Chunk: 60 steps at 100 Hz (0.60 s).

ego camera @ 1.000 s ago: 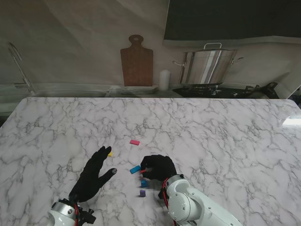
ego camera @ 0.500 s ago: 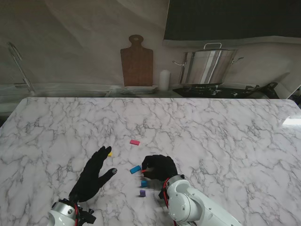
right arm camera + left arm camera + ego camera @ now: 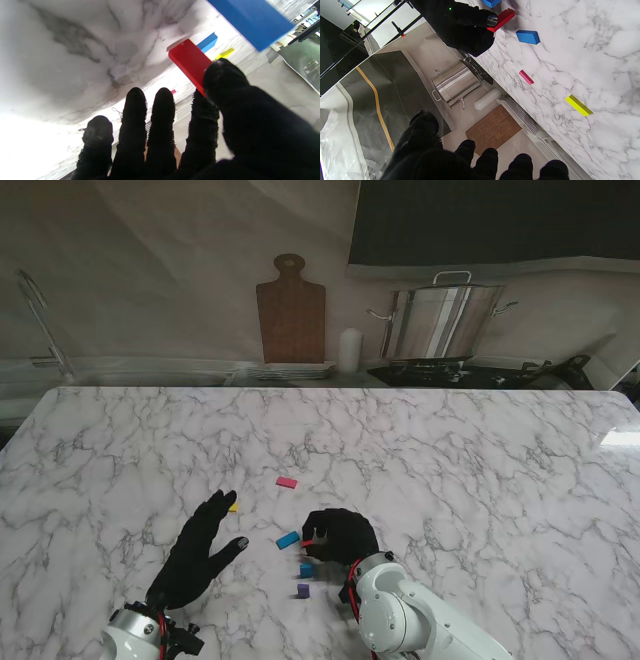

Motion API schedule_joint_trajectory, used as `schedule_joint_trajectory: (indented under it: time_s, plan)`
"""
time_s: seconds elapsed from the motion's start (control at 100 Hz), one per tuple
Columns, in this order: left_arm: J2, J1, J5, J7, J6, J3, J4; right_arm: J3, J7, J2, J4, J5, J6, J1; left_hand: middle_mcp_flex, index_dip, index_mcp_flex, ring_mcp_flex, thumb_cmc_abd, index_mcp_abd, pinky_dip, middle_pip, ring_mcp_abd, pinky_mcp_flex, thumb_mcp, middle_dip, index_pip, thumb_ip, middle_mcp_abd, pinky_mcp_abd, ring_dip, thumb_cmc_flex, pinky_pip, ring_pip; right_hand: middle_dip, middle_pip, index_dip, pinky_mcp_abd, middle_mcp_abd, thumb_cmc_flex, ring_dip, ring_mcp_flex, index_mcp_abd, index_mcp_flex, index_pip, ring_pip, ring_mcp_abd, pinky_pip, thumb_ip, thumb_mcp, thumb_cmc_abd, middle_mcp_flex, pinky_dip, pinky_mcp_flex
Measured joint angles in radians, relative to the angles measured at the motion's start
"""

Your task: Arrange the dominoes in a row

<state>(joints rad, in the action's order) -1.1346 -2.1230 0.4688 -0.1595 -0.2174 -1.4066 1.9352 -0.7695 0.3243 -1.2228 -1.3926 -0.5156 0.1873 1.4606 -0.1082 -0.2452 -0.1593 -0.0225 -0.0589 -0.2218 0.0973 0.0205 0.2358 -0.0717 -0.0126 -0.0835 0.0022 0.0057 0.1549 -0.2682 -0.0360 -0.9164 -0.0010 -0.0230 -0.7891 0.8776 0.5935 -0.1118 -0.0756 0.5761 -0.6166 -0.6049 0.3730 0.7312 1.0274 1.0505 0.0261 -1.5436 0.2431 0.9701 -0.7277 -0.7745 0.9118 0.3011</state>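
One red domino (image 3: 190,62) is pinched in my right hand (image 3: 340,536), near the table's (image 3: 480,460) near edge; left hand (image 3: 200,548) is spread. I'd lower it upright, level, beside the blue domino (image 3: 287,540).

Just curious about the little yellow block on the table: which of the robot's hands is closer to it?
Left. The left hand has fingertips beside the yellow domino; the right hand is farther right, pinching a red domino.
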Motion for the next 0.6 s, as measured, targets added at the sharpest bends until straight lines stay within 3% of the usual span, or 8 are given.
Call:
schedule_joint_trajectory:
  time_s: [0.17,0.6]
  plan:
    - [0.000,0.000,0.000,-0.002,0.000,0.000,0.000,-0.001,0.001,-0.001,0.001,0.009,-0.001,0.000,0.000,0.000,0.000,0.000,0.000,0.000,0.000,0.000,0.000,0.000,0.000,0.000,0.000,0.000,0.000,0.000,0.000,0.000,0.000,0.000,-0.010,0.001,-0.001,0.011,0.000,0.000,-0.001,0.000,0.000,0.000,0.000,0.024,-0.008,-0.027,0.000,0.000,0.000,0.000,0.056,0.025]
    - [0.000,-0.001,0.000,-0.002,0.000,-0.001,0.001,-0.004,-0.022,0.000,-0.006,0.025,0.017,0.003,0.000,0.000,0.000,0.000,0.000,0.000,0.000,0.000,0.000,0.000,0.000,0.000,0.000,0.000,0.000,0.000,0.000,0.000,0.000,0.000,-0.011,0.001,-0.002,0.012,0.000,0.000,-0.001,0.000,0.001,0.000,0.000,0.024,-0.022,-0.036,0.000,0.000,0.000,0.000,0.097,0.025]
